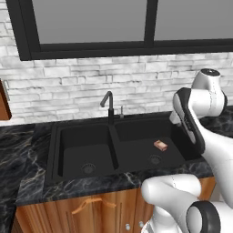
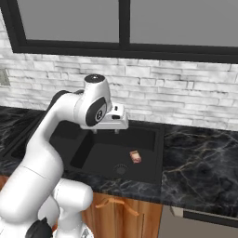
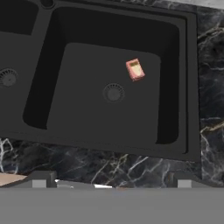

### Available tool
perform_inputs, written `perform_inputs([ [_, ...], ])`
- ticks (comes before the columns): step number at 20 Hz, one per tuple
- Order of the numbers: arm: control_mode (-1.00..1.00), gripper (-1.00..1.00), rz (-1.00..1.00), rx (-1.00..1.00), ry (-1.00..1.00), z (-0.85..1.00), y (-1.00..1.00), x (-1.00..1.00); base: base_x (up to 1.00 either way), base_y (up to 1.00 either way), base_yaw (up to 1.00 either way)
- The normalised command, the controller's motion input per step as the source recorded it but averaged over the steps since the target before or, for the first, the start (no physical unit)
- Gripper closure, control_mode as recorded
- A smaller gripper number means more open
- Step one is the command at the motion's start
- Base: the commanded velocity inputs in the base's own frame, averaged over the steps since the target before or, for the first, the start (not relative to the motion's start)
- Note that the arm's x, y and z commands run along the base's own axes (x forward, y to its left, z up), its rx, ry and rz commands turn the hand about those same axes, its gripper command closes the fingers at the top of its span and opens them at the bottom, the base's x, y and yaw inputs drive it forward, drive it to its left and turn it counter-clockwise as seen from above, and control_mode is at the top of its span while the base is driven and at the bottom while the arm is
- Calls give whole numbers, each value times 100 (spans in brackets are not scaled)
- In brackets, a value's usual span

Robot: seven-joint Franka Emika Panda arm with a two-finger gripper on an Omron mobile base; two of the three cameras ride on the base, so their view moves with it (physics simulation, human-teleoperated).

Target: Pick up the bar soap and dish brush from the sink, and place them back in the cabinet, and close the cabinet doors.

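The bar soap (image 1: pixel 160 145) (image 2: pixel 135 157) (image 3: pixel 134 69), a small pinkish-orange block with a paler top, lies on the floor of the right basin of the black sink (image 1: pixel 113 145) (image 2: pixel 156 151) (image 3: pixel 189 87), just beyond and right of the round drain (image 3: pixel 113 92). My gripper (image 2: pixel 105 132) (image 3: pixel 111 180) hangs open above the near side of that basin, well above the soap, with nothing between its fingers. The dish brush is out of view. A strip of reddish-brown wood (image 1: pixel 3 102) shows at the far left; I cannot tell whether it is the cabinet or one of the cabinet doors.
A slim black faucet (image 1: pixel 108 105) rises behind the basin divider. Dark marbled counter (image 2: pixel 200 162) surrounds the sink. White brick wall and a dark-framed window stand behind. Lower wooden cabinets with a curved handle (image 1: pixel 93 204) sit below.
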Motion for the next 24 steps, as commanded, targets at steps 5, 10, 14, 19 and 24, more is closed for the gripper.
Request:
perform_inputs([
  [5, -100, -100, 3, 0, 4, -14, 0, 20, 0, 0, 0],
  [10, -100, -100, 4, 0, 2, -17, 0, 21, 0, 0, 0],
  [14, -100, -100, 4, 0, 2, -18, 0, 23, 0, 0, 0],
  [19, -100, -100, 4, 0, 2, -22, 0, 22, 0, 0, 0],
  [24, -100, -100, 2, 0, 0, -19, -1, 17, 0, 0, 0],
])
